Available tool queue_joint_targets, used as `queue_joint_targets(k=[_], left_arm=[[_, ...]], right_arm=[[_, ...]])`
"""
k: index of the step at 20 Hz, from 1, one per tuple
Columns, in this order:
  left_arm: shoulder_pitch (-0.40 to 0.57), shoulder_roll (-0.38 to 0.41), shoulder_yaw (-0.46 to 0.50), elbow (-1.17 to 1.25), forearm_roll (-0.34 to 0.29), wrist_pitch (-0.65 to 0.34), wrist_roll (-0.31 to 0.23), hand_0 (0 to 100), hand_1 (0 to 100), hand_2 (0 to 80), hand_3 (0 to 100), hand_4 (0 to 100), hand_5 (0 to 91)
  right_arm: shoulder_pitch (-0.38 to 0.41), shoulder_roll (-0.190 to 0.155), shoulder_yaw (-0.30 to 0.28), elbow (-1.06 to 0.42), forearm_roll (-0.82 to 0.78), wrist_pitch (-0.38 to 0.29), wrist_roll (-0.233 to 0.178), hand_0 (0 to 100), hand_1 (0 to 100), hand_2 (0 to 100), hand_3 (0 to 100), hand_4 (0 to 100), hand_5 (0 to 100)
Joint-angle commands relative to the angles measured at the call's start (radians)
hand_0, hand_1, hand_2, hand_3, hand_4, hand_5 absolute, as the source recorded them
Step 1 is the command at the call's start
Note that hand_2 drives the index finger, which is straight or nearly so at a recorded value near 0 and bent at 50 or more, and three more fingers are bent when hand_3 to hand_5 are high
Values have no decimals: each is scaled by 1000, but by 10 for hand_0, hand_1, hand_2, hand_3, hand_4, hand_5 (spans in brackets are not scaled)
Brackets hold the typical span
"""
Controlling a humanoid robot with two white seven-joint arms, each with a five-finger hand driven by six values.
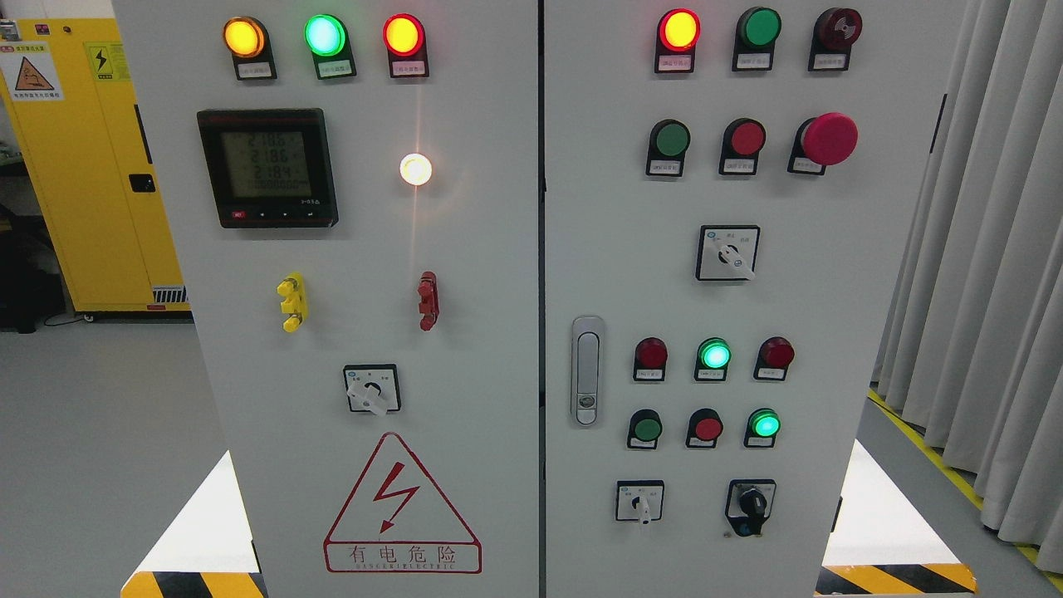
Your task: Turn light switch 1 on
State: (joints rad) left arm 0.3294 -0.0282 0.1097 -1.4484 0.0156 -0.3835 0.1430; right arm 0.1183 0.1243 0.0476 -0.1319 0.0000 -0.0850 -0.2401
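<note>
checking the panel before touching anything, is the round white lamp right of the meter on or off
On: the white lamp beside the meter glows brightly, with glare streaking up and down the cabinet door.

A yellow cabinet (pixel 91 166) with warning labels stands behind the panel at the left, on a grey floor (pixel 100 432). Pale grey curtains (pixel 988 249) hang at the right, with a yellow floor line (pixel 938 457) running along their base

Grey electrical cabinet (pixel 482 249) stands on grey floor (pixel 100 432), two door panels side by side. Panels carry indicator lamps, push buttons, rotary switches, a digital meter (pixel 267 168). Yellow-black hazard tape (pixel 897 578) at base.
</note>
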Motion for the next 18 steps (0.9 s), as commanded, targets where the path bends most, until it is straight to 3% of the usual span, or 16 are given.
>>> queue_joint_targets(k=[1,2,3,6,7,8,9,10,11,12,14,16,18], left_arm=[[31,39,65,733,17,-55,-46,80,488,653,1000,967,830],[31,39,64,791,12,-55,-63,70,468,600,930,906,734],[31,39,65,844,12,-55,-80,67,463,583,910,888,696],[30,39,62,980,9,-57,-123,44,430,413,735,717,468],[30,39,55,1026,4,-58,-141,41,423,410,732,713,463],[30,39,44,1057,3,-58,-157,39,413,316,635,635,352],[31,39,16,1095,1,-58,-184,43,403,274,585,578,263],[30,37,-1,1118,3,-55,-201,55,390,184,455,463,87],[30,36,-7,1138,3,-51,-206,68,386,126,358,401,4],[28,34,-8,1158,1,-46,-206,74,382,126,354,396,0],[20,30,-10,1201,1,-11,-246,122,393,6,191,251,0],[8,37,-10,1203,-6,78,-313,157,396,0,101,165,0],[-19,40,-7,1208,-5,153,-335,183,388,0,0,42,0]], right_arm=[[0,0,0,0,-29,1,-1,0,500,40,0,0,0],[0,0,0,0,-29,1,-1,0,500,40,0,0,0],[0,0,0,0,-29,1,-1,0,500,40,0,0,0],[0,0,0,0,-29,1,-1,0,500,40,0,0,0],[0,0,0,0,-29,1,1,0,500,40,0,0,0],[0,0,0,0,-29,1,-1,0,500,40,0,0,0],[0,0,0,0,-29,1,-1,0,500,40,0,0,0],[0,0,0,0,-29,1,-1,0,500,40,0,0,0],[0,0,0,0,-29,1,-1,0,500,40,0,0,0],[0,0,0,0,-29,1,-1,0,500,40,0,0,0],[0,0,0,0,-29,1,1,0,500,40,0,0,0],[0,0,0,0,-29,1,1,0,500,40,0,0,0],[0,0,0,0,-29,1,-1,0,500,40,0,0,0]])
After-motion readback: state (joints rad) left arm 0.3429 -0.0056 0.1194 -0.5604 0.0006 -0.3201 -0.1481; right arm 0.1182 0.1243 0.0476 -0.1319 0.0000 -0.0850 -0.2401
